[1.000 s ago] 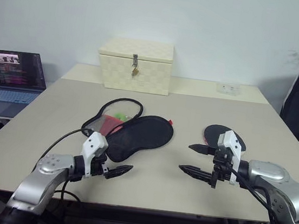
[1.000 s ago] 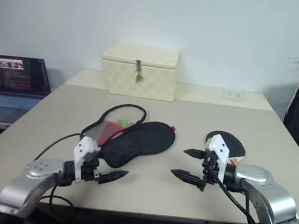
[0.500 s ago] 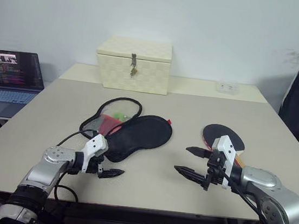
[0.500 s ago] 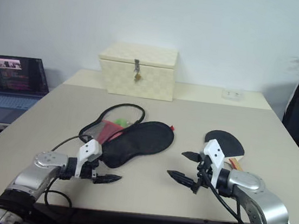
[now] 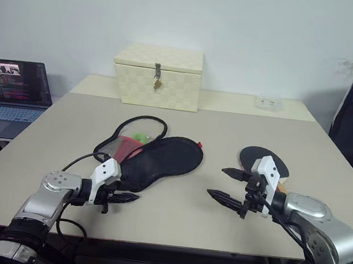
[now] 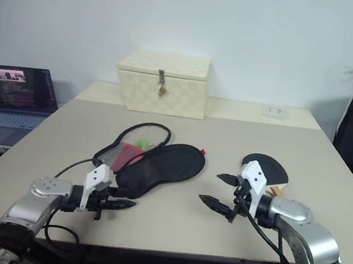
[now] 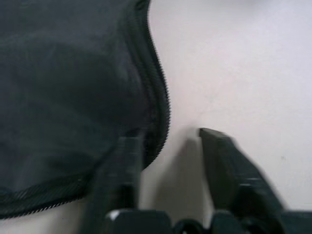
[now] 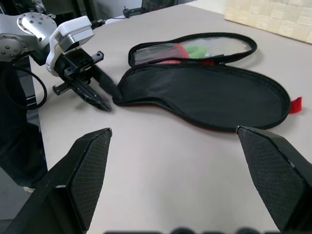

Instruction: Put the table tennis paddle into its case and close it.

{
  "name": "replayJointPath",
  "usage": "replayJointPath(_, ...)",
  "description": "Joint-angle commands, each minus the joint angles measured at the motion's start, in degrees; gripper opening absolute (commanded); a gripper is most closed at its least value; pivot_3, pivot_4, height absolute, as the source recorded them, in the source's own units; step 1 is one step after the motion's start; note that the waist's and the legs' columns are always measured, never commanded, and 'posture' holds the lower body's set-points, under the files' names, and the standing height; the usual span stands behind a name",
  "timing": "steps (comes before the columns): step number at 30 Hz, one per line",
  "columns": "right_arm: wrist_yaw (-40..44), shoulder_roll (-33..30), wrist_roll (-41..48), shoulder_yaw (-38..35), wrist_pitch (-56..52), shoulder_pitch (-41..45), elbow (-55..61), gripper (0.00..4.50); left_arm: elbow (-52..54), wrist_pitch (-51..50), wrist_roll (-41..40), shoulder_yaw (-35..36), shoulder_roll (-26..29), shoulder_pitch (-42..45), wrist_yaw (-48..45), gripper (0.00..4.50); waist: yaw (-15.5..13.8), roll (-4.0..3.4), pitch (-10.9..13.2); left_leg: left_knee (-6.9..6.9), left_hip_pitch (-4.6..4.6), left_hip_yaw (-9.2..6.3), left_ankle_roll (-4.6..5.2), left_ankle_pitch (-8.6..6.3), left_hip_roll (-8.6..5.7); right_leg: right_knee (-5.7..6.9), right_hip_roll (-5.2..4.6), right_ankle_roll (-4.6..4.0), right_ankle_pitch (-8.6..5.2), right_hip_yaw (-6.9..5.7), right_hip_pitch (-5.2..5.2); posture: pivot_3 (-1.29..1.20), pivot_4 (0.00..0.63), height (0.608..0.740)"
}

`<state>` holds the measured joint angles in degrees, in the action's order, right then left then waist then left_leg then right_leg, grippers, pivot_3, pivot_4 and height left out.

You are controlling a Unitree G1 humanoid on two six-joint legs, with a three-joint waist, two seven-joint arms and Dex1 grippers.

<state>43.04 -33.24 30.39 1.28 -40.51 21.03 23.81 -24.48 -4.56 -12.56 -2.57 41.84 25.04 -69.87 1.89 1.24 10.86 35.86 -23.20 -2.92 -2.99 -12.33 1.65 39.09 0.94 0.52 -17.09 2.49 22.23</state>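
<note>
1. my left gripper (image 5: 124, 198) sits low on the worktop (image 5: 228, 132), jaws narrowly parted at the case (image 5: 160, 161) edge, one finger on the zip rim.
2. my right gripper (image 5: 227, 184) hangs with jaws wide, empty.
3. the table tennis paddle (image 5: 254, 158) lies just behind the right jaws.

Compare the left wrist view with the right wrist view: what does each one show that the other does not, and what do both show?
Left wrist view alone: the zip teeth along the edge of the soft black fabric paddle-shaped case close up.

Right wrist view alone: the case's open mesh-lined half, its red tab, the cream woven box, and the right hand, fingers wide apart.

Both: the case, the beige table and the left hand at the case's narrow end.
</note>
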Motion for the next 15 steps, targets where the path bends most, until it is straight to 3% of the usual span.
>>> replayJointPath(1,-0.6,-0.2,0.1,-1.7,1.3,0.8,0.6,4.5,-0.8,0.0,0.0,1.1,0.0,0.4,0.4,0.16,0.0,0.0,0.0,0.0,0.0,0.0,0.0,0.0,0.0,0.0,0.0,0.0,0.0,0.0,0.0,0.0,0.15,0.74)
replayJointPath(7,-0.7,-1.5,0.8,-3.4,0.8,0.2,0.6,4.5,5.2,-3.4,-1.4,-0.5,-3.8,1.1,0.7,0.05,-0.1,0.0,0.0,0.02,-0.01,-0.01,0.0,0.0,0.0,0.02,0.0,0.0,0.0,0.0,-0.01,0.0,0.15,0.74)
replayJointPath(15,1.0,-4.8,1.0,-5.9,0.8,-1.2,0.0,4.5,15.1,-9.3,0.0,-9.1,-18.2,2.6,6.6,0.05,-0.4,0.01,0.0,0.21,-0.24,-0.15,0.01,0.0,-0.1,-0.01,-0.03,0.04,0.13,0.01,0.0,0.0,0.15,0.74)
